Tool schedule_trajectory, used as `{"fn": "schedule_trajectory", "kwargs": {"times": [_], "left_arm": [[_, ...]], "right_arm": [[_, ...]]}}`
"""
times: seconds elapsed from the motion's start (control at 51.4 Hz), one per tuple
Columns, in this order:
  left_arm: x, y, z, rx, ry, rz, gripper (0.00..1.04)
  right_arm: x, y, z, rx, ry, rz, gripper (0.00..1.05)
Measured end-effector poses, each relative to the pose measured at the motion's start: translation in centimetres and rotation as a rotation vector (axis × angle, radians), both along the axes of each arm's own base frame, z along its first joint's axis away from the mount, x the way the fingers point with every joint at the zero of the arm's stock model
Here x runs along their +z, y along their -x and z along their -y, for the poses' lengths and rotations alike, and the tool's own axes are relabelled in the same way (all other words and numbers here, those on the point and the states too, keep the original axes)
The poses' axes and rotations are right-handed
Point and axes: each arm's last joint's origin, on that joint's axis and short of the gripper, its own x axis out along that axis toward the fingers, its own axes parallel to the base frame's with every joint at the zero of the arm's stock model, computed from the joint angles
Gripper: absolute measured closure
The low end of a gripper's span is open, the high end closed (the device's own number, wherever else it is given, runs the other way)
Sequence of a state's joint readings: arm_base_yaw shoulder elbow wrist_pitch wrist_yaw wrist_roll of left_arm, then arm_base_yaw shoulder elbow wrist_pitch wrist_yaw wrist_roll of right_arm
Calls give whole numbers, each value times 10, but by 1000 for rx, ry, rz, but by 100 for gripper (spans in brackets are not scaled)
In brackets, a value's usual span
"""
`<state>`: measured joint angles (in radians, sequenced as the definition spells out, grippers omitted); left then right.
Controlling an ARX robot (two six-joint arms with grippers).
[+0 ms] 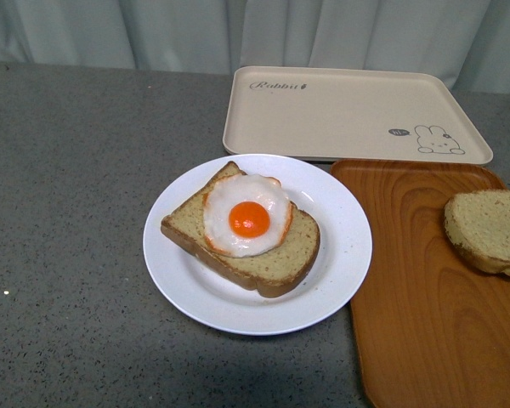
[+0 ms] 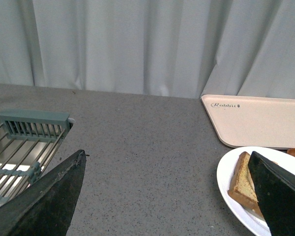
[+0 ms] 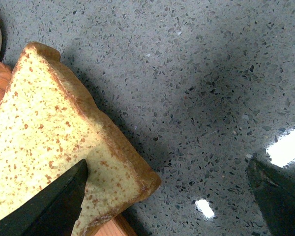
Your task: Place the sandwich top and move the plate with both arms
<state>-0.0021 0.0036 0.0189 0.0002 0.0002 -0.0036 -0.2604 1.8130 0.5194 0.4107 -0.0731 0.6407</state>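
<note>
The grey speckled counter (image 1: 68,212) is carrying everything. The orange-brown wooden tray (image 1: 425,323) is lying to my right and the beige rabbit tray (image 1: 348,106) is sitting behind, with the white plate (image 1: 340,255) resting just beside both, straight ahead of me. On the plate a bread slice (image 1: 276,263) is bearing a fried egg (image 1: 248,217) and waiting uncovered. The sandwich top (image 1: 491,228) is lying on the wooden tray, well apart from it. My right claw (image 3: 167,204) is hanging over that slice's crust edge, spread wide and gripping nothing. My left claw (image 2: 162,201) is likewise gaping and empty well away from the plate. I am judging that nothing is done yet — the lifting, the capping and the two-armed plate move are all remaining
</note>
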Motion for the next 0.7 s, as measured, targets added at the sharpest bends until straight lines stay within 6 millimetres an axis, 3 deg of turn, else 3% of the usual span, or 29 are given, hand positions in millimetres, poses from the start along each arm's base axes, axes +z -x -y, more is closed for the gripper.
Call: {"fn": "schedule_trajectory", "kwargs": {"times": [0.7], "left_arm": [[0, 0, 0, 0, 0, 0, 6]], "right_arm": [[0, -14, -16, 27, -58, 65, 9]]}}
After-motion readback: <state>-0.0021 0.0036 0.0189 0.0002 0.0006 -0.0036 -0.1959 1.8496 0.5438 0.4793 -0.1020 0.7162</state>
